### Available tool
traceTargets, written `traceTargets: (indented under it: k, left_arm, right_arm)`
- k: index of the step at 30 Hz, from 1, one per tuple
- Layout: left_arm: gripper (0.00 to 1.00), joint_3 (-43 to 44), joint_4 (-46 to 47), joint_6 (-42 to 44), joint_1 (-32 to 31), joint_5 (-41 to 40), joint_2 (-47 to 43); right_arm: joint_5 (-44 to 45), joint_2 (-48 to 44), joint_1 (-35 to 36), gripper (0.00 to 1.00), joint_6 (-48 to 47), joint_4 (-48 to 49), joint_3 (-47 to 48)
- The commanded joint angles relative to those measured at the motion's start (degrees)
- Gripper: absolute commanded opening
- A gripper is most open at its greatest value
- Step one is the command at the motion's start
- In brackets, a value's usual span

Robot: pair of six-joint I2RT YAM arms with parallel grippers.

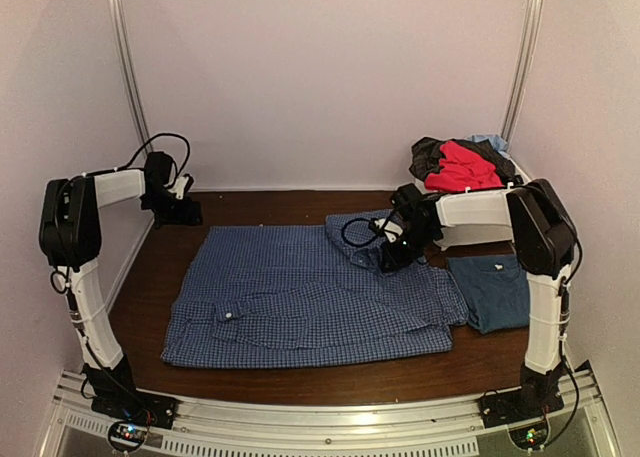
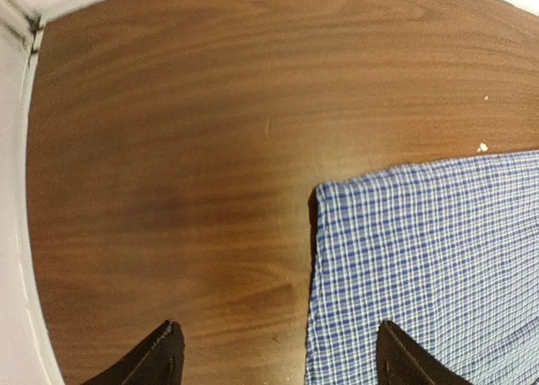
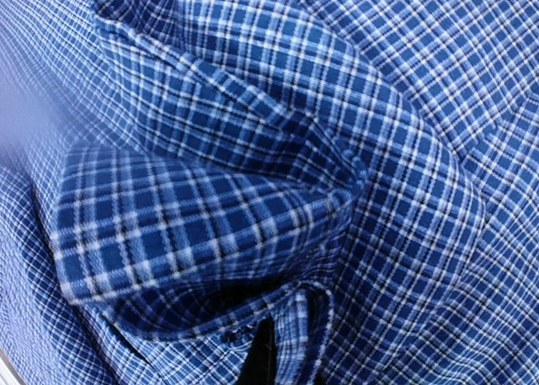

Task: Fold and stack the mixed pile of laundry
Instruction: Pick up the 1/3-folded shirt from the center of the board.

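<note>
Red, black clothes (image 1: 462, 165) in white bin (image 1: 478, 239)

The table (image 2: 168, 149) is brown wood-grain, smooth, with a faint sheen. The checked shirt (image 1: 300, 297) is thin woven cloth, matt, and its threads show plainly in the right wrist view. The T-shirt (image 1: 490, 292) is soft, matt cloth. The front rail (image 1: 330, 417) seems to be brushed metal.

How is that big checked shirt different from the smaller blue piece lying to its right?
The checked shirt is blue-and-white patterned; the T-shirt is plain dark blue. The checked shirt lies spread wide, bunched where the right gripper pinches it; the T-shirt is a compact folded rectangle, untouched. Both are blue and lie on the table.
</note>
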Motion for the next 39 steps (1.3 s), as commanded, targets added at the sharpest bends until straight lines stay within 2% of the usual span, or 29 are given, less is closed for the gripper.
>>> traceTargets:
  k: [1, 4, 8, 11, 18, 24, 31, 39]
  left_arm:
    - [0.8, 10.3, -0.8, 12.7, 0.4, 0.7, 4.9]
    - [0.78, 16.7, -4.3, 20.4, 0.4, 6.1, 8.8]
    - [0.73, 19.9, -5.9, 27.7, 0.4, 12.9, 12.3]
    - [0.71, 21.6, -8.9, 31.5, 0.4, 15.2, 14.8]
    - [0.64, 22.0, -9.6, 35.9, 0.4, 14.4, 18.0]
    - [0.54, 23.7, -10.0, 37.1, 0.4, 11.3, 20.9]
    - [0.53, 26.3, -10.3, 37.0, -0.2, 11.5, 23.7]
    - [0.42, 29.2, -11.3, 38.3, -1.4, 10.8, 25.4]
  right_arm:
    - [1.3, -1.0, 0.8, 0.0, -4.7, -6.8, 2.9]
    - [-2.1, -5.0, 0.9, 0.0, -4.0, -4.4, 3.9]
    - [-3.9, -10.0, 0.8, 0.0, -2.4, -0.3, 6.0]
    - [-4.8, -11.0, 0.7, 0.0, -1.5, 0.6, 8.5]
    - [-6.3, -11.0, 0.7, 0.0, -0.7, 0.0, 11.8]
    - [-6.5, -10.0, 0.5, 0.0, -0.8, -0.9, 11.9]
    - [-6.5, -9.4, 0.2, 0.0, -0.7, -1.5, 13.5]
    - [-6.7, -9.0, -0.2, 0.0, -0.8, -2.4, 15.3]
